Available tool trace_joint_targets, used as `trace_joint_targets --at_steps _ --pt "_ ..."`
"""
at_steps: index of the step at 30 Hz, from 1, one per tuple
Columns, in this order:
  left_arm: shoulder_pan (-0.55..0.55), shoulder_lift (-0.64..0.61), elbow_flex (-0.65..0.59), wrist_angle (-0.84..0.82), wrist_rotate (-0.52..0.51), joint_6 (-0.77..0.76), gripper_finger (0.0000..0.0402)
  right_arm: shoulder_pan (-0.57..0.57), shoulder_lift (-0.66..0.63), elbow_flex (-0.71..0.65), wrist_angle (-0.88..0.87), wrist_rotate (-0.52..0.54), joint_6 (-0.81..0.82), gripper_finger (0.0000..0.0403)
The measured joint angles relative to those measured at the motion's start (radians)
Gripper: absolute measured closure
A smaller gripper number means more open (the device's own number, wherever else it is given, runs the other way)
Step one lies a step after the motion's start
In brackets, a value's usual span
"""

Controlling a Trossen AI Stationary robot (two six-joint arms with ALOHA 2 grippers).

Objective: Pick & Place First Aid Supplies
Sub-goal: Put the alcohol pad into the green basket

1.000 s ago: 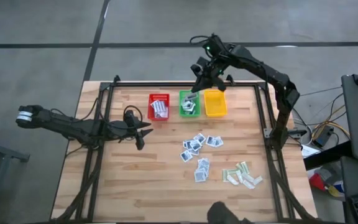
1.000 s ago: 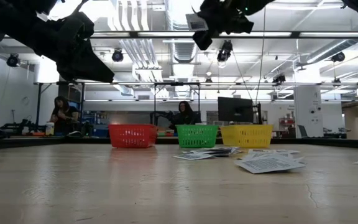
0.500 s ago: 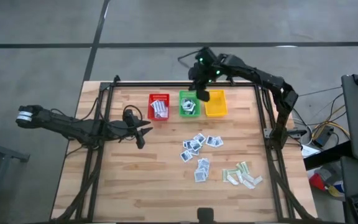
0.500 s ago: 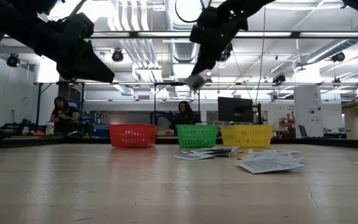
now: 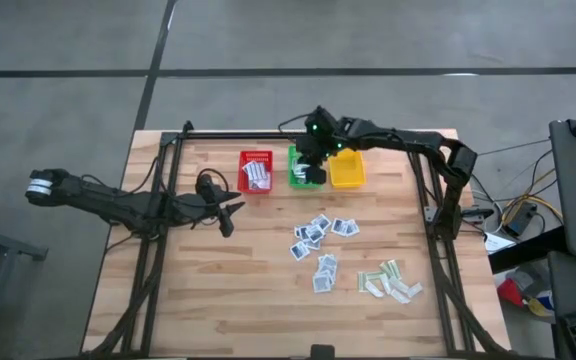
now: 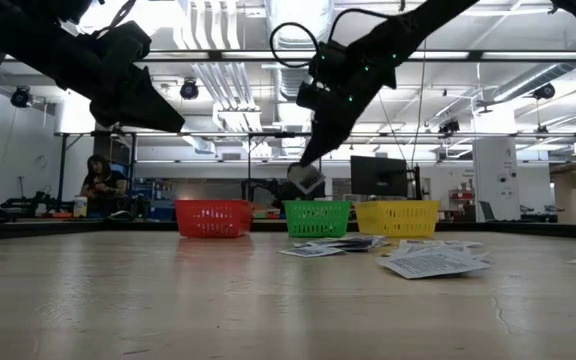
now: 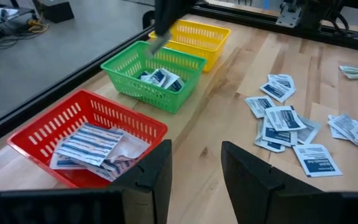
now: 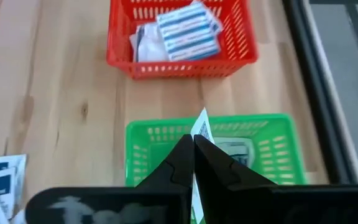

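Note:
My right gripper (image 5: 314,166) hangs over the green basket (image 5: 305,172), shut on a small white-blue packet (image 8: 201,129); the low view shows that packet (image 6: 305,178) just above the basket's rim (image 6: 317,205). More square packets lie in the green basket (image 8: 235,149), and striped oblong ones lie in the red basket (image 5: 255,172). Loose square packets (image 5: 315,236) and pale green-beige strips (image 5: 390,280) lie flat on the table. My left gripper (image 5: 230,208) waits open above the table's left half, nothing between its fingers (image 7: 160,171). My right gripper pinches the packet between its two fingers, which slant down from the table's far right side. The packet's free corner (image 8: 202,119) sticks out past the fingertips, edge-on to the wrist camera. It is lifted clear, above the green basket.
A yellow basket (image 5: 346,168) stands right of the green one, all three in a row near the table's far edge. A black frame rail (image 5: 298,137) runs behind them. Bare wood lies between my left gripper and the loose packets.
My right gripper has come down toward the green basket and tipped its fingers steeply downward, drifting a little toward the table's near-left. It has stayed shut, and the packet has come down with it.

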Motion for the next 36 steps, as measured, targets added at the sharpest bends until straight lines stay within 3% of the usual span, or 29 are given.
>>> trace_joint_targets --at_steps 7,16,36 --pt "0.000 0.000 0.000 0.000 -0.002 0.001 0.0268 -0.005 0.001 -0.083 0.061 0.087 -0.005 0.0394" --pt "0.000 0.000 0.000 0.000 -0.002 0.002 0.0268 0.000 0.001 -0.136 0.168 0.082 0.006 0.0394" --pt "0.000 0.000 0.000 0.000 -0.002 0.002 0.0268 -0.001 0.001 -0.144 0.172 0.070 0.038 0.0394"
